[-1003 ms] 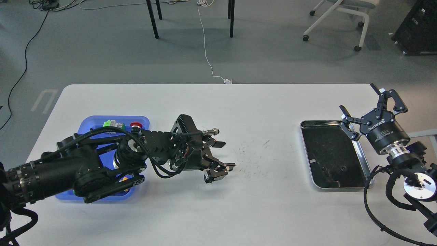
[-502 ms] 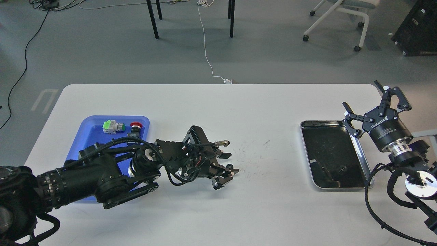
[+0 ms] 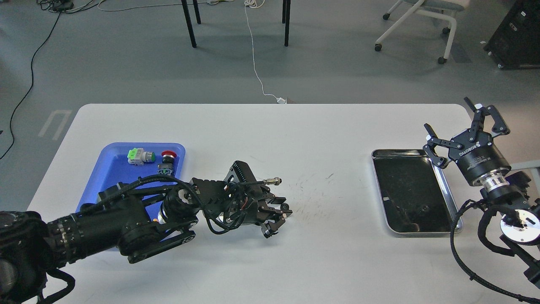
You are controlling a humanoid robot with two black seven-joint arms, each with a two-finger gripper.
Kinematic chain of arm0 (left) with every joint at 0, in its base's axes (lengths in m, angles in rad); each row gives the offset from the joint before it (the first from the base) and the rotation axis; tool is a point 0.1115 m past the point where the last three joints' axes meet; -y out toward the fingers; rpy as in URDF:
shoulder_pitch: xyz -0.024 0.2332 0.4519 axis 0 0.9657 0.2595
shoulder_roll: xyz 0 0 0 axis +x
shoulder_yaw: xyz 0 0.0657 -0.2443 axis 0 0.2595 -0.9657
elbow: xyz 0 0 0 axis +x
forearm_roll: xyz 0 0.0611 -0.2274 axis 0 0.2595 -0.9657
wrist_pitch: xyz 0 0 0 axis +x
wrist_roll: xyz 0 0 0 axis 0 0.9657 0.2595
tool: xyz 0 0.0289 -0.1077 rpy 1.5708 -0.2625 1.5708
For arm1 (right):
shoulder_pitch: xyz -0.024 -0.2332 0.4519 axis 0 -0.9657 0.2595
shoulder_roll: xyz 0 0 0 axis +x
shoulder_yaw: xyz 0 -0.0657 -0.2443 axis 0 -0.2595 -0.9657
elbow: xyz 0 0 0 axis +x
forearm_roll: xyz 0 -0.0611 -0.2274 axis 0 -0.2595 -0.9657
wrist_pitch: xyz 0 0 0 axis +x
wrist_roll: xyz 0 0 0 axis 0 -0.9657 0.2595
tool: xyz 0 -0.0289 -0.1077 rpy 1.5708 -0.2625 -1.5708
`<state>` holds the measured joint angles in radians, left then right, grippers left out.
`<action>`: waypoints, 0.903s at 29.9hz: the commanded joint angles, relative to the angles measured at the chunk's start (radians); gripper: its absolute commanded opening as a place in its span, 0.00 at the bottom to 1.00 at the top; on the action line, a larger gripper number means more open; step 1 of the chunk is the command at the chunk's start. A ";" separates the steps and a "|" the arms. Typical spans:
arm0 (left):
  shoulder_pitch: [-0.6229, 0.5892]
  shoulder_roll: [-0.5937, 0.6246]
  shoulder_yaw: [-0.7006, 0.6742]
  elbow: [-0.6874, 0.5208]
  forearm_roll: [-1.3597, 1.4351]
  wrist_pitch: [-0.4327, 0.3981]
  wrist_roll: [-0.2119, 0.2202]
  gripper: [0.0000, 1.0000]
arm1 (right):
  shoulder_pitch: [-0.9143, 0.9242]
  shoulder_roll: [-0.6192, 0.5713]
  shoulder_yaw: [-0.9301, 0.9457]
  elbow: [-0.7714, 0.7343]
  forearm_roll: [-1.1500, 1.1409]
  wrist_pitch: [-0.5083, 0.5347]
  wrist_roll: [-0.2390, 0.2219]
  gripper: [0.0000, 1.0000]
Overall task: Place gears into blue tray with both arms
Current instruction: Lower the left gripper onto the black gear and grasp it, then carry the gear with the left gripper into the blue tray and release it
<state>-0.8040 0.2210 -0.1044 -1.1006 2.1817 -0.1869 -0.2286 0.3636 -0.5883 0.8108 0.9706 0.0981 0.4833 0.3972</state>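
Observation:
A small black gear point(image 3: 286, 207) lies on the white table just right of centre-left, between the fingertips of my left gripper point(image 3: 280, 210). The fingers look closed in on the gear, and the gripper sits low over the table. The blue tray point(image 3: 110, 168) is at the left, partly covered by my left arm. My right gripper point(image 3: 447, 115) stands open and empty above the far right corner of the steel tray point(image 3: 450, 198). That steel tray looks empty.
In the blue tray's far end lie a green push-button switch point(image 3: 139, 156) and a red-capped one point(image 3: 168, 156). Scuff marks cover the table centre. The table's right edge runs close to my right arm.
My left gripper has lowered onto the gear, with its fingers closing in. The right gripper has drifted slightly right and back.

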 commanded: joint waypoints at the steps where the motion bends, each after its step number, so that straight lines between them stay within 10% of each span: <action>1: -0.001 -0.021 0.000 0.028 0.000 0.015 0.000 0.36 | 0.000 -0.001 0.005 0.002 0.000 0.000 0.000 0.97; 17: -0.001 0.015 -0.014 -0.011 0.000 0.017 -0.001 0.09 | 0.001 -0.007 0.022 0.000 0.000 0.000 0.000 0.97; 27: -0.009 0.475 -0.136 -0.234 -0.108 0.035 -0.021 0.11 | 0.008 -0.013 0.025 0.000 -0.001 0.000 -0.001 0.97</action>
<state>-0.8155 0.5639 -0.2217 -1.3232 2.1262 -0.1669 -0.2431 0.3692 -0.6010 0.8372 0.9709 0.0968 0.4847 0.3974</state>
